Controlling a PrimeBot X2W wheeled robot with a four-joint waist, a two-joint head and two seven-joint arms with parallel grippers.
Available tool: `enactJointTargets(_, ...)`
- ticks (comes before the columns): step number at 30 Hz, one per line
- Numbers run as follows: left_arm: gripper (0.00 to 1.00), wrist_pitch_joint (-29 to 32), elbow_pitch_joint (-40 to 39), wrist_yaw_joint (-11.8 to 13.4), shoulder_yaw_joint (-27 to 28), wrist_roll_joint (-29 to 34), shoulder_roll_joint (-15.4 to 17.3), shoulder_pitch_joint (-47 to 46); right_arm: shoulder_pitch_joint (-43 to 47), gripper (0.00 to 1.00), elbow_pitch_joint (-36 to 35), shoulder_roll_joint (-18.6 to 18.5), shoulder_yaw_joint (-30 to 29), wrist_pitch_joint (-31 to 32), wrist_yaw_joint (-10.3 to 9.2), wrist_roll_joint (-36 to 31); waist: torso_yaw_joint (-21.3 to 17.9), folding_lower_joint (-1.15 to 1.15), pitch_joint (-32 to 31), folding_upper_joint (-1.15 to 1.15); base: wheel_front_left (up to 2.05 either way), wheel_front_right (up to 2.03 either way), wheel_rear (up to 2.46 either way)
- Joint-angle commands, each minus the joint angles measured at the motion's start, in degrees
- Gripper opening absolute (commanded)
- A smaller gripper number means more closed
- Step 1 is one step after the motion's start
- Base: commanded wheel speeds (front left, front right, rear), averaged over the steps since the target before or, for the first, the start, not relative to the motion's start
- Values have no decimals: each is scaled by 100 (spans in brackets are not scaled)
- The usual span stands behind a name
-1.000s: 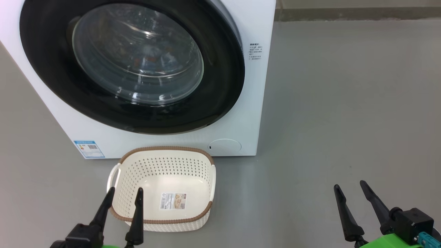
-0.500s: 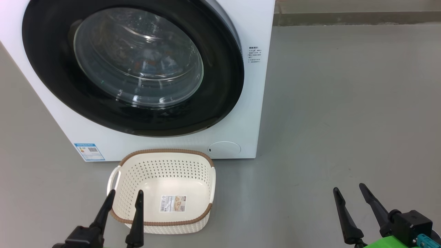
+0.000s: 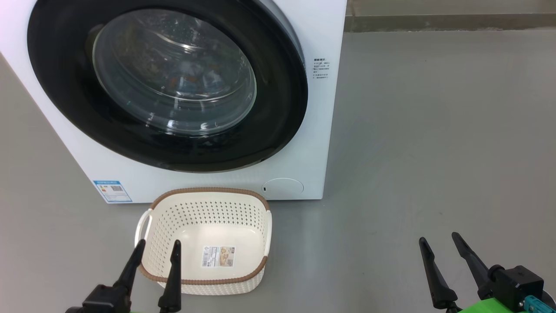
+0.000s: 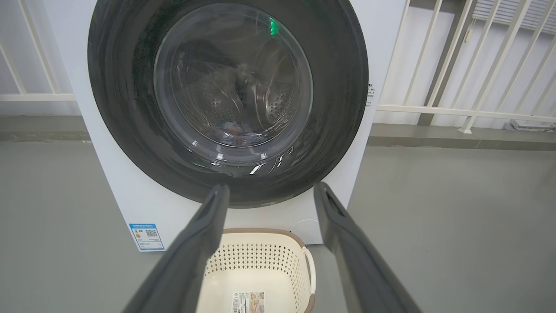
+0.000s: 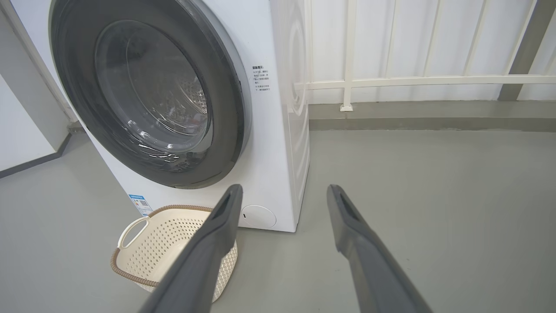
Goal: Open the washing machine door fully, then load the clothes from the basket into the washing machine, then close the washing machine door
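The washing machine [image 3: 315, 130] stands ahead, and its door [image 3: 280, 87], with a black rim and a glass bowl, lies flat against the front. Bits of blue and orange clothes [image 3: 191, 80] show dimly through the glass, low in the drum [image 4: 236, 128]. The basket [image 3: 208, 190] sits on the floor just before the machine and holds nothing but its paper label. My left gripper [image 3: 158, 245] hovers open over the basket's near left rim. My right gripper [image 3: 436, 238] is open above bare floor to the right. The wrist views look past open fingers [image 4: 208, 226] [image 5: 347, 226] at the machine.
Grey floor [image 3: 434, 130] stretches wide to the machine's right. A white railing [image 5: 412, 80] and a low kerb run behind it. A blue label sticker [image 3: 112, 190] and a round cover [image 3: 283, 186] mark the machine's lower front.
The head camera has tipped a little, so the whole picture sits slightly lower. Both grippers stay open, and the door and basket have not moved.
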Motion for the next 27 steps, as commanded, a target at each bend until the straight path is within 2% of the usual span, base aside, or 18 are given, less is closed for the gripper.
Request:
enactJointTargets(1, 100, -21, -174, 43, 168, -48, 102, -135, -110, 100, -132, -37, 154, 0, 2, 30, -2, 0, -2, 0, 0, 0, 0)
enactJointTargets(13, 100, -13, -183, 107, 119, -53, 136, -145, -120, 100, -91, -37, 173, -20, 2, 93, -3, 0, -8, 0, 0, 0, 0)
enactJointTargets(14, 0, 0, 16, 49, -62, -23, 36, 3, 0, 0, 61, 4, 14, -4, 0, 43, -4, 0, -8, 0, 0, 0, 0)
enactJointTargets(20, 0, 20, 296, 35, -99, -156, -80, 110, -4, 0, 400, 18, 18, 0, 0, 187, -11, 1, -5, 0, 0, 0, 0)
enactJointTargets(25, 0, 68, 324, -3, -30, -475, -80, 83, -55, 0, 460, -5, 28, 21, 0, 537, -37, 13, -18, 0, 0, 0, 0)
enactJointTargets(27, 0, 88, 340, -18, -3, -602, -80, 69, -79, 0, 492, -14, 32, 28, 0, 676, -46, 6, -14, 0, 0, 0, 0)
